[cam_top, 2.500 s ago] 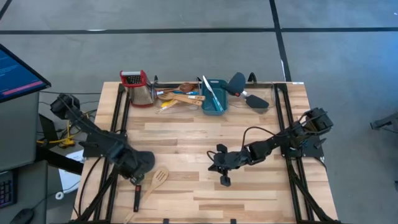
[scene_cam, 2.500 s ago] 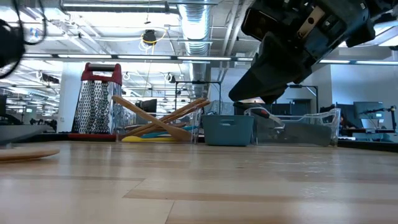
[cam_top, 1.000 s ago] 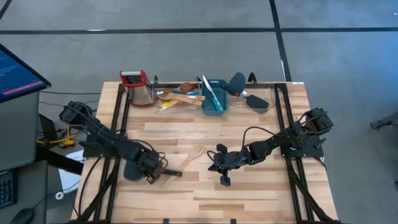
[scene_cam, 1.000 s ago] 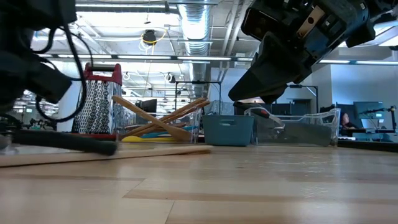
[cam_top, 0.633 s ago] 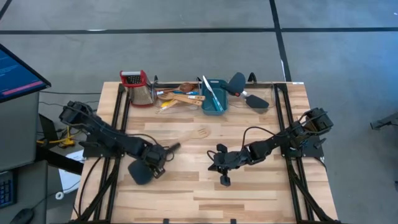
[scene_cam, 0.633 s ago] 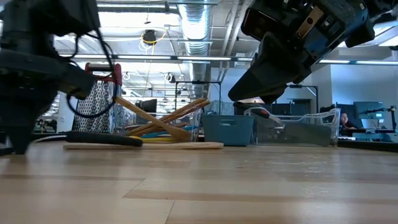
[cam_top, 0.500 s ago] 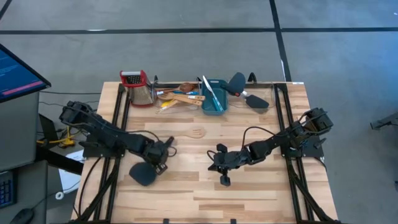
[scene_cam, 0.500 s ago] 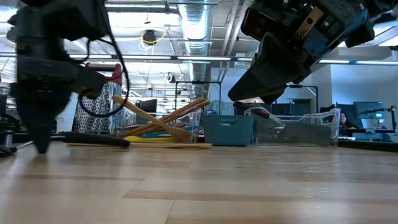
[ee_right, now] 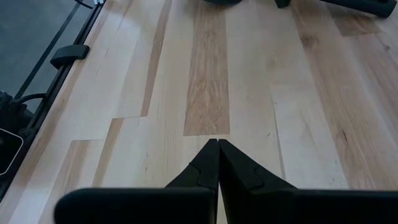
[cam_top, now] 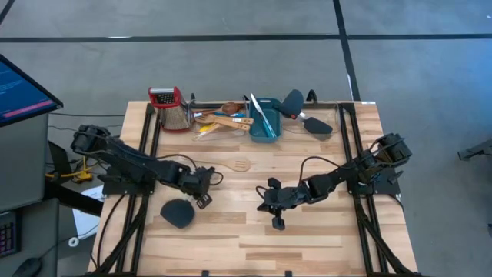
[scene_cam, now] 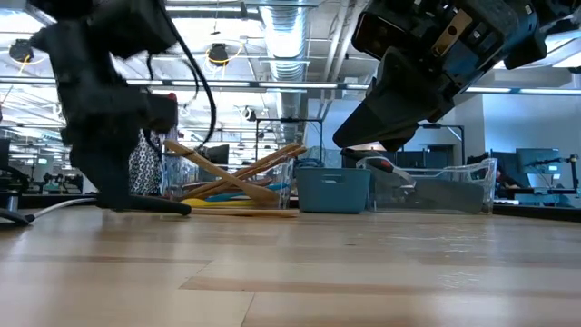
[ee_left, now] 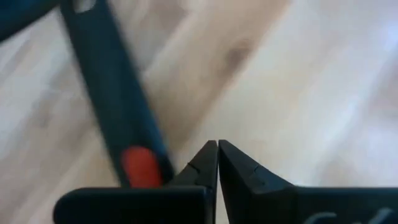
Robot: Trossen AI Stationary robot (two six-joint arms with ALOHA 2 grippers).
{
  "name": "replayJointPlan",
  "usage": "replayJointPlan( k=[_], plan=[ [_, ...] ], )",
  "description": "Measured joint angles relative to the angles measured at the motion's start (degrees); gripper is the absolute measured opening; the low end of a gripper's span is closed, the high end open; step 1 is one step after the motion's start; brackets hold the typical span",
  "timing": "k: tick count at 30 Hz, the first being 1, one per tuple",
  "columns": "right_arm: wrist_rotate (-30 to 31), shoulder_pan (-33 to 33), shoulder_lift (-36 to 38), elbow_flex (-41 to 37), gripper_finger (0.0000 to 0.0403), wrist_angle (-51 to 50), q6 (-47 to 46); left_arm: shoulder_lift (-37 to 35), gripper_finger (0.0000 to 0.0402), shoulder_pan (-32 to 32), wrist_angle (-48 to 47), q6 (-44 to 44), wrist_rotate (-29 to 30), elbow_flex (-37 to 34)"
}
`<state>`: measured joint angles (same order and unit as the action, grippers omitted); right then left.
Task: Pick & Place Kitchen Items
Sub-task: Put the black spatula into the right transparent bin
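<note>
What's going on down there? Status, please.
Left gripper shut, empty, beside black spatula. Right gripper shut, idle at centre. Wooden slotted spatula lies loose nearby. Nothing in the way.

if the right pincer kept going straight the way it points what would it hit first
Likely the bare table: the shut right pincer tilts down at the wood, with nothing lying just ahead. Farther along that line lies the head of a black spatula, though depth is hard to judge.
</note>
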<state>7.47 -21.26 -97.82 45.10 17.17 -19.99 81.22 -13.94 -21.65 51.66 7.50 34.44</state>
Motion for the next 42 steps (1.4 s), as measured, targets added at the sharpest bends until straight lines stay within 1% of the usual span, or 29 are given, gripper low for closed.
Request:
replayJointPlan(
  k=[2, 7, 9, 13, 16, 20, 23, 27, 30, 32, 35, 39, 42],
  plan=[
    [0.01, 0.0, 0.0, 0.0, 0.0, 0.0, 0.0, -2.33, 0.0001, -0.69, -0.88, 1.2, -1.94, 0.2],
    [0.01, -0.02, 0.0, 0.0, 0.0, -0.03, 0.0, -6.9, 0.0001, -2.74, -7.71, 6.62, -6.9, 0.2],
    [-0.01, -0.04, 0.0, 0.0, 0.0, -0.04, 0.0, -8.16, 0.0001, -3.74, -11.11, 8.86, -10.83, 0.2],
    [-0.01, -0.04, 0.0, 0.0, 0.0, -0.11, 0.0, -9.89, 0.0001, -6.0, -17.08, 13.95, -22.2, 0.22],
    [-0.01, -0.04, 0.0, 0.0, 0.0, -0.19, 0.0, -10.92, 0.0001, -7.73, -18.65, 17.38, -30.21, 0.26],
    [-0.01, -0.04, 0.0, 0.0, 0.0, -0.2, 0.0, -11.79, 0.0001, -10.34, -18.66, 23.12, -35.44, 0.31],
    [-0.01, -0.07, 0.0, 0.0, 0.0, -0.24, 0.0, -11.82, 0.0001, -13.03, -18.97, 26.16, -37.55, 0.33],
    [-0.02, -0.07, 0.0, 0.0, 0.0, -0.74, 0.0, -11.82, 0.0001, -16.57, -20.21, 30.07, -37.91, 0.35],
    [-0.03, -0.07, 0.0, 0.0, 0.0, -0.94, -0.01, -11.82, 0.0001, -19.11, -23.09, 32.75, -37.38, 0.41],
    [-0.03, -0.09, 0.0, 0.0, 0.0, -0.92, -0.02, -11.82, 0.0001, -20.71, -26.7, 33.84, -34.28, 0.42],
    [-0.03, -0.1, 0.0, 0.0, 0.0, -0.92, -0.02, -11.82, 0.0001, -22.52, -30.96, 34.73, -27.38, 0.42],
    [-0.01, -0.09, 0.0, 0.0, 0.0, -0.92, -0.02, -11.82, 0.0001, -22.88, -31.81, 34.77, -24.55, 0.24],
    [-0.03, -0.09, 0.0, 0.0, 0.0, -0.92, -0.02, -11.84, 0.0001, -22.86, -31.77, 34.79, -23.95, -1.26]
  ],
)
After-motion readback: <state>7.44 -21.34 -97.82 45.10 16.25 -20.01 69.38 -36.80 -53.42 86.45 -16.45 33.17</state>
